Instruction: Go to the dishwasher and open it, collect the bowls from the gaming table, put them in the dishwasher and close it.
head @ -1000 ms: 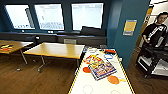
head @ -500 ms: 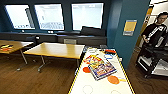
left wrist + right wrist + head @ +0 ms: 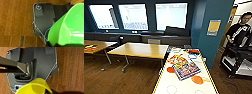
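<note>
I see a lime green bowl (image 3: 70,25) large at my left wrist and a yellow bowl (image 3: 35,87) at my right wrist, both over brown floor (I cannot tell either gripper's grip). The gaming table (image 3: 166,72) lies ahead, carrying a colourful box (image 3: 185,68) and orange discs (image 3: 197,79).

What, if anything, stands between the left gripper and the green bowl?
Nothing visible does. In the left wrist view the green bowl looms right at the wrist, above the wooden floor, and no other object lies between them. Whether it is actually gripped cannot be told.
</note>
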Tool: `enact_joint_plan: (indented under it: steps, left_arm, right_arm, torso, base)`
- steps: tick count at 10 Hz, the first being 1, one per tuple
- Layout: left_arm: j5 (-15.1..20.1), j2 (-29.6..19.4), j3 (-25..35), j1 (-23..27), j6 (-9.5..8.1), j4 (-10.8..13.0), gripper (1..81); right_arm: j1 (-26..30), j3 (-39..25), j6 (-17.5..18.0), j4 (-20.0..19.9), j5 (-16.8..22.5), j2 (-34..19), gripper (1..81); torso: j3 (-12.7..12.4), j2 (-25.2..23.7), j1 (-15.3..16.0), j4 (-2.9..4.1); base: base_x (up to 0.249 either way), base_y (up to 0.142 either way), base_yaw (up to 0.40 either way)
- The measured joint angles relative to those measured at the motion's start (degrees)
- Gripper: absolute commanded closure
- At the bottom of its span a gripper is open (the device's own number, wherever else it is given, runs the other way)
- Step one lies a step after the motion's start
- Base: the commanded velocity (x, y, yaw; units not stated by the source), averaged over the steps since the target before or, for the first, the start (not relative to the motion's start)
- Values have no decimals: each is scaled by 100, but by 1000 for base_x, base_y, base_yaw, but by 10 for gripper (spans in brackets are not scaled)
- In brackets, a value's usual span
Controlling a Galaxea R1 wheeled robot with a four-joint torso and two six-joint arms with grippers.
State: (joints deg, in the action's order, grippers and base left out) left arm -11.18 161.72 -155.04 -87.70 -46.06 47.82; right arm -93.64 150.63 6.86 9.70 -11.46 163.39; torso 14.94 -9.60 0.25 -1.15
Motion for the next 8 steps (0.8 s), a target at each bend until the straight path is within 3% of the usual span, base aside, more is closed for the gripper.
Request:
enact_joint_plan:
  steps: [8]
  left_arm:
    - [38,40,-15,2,0,5,811]
  right_arm:
    - [-30,15,-4,2,-4,11,811]
  torso:
    - [-2,-7,-9,0]
  base:
    - [-102,0,0]
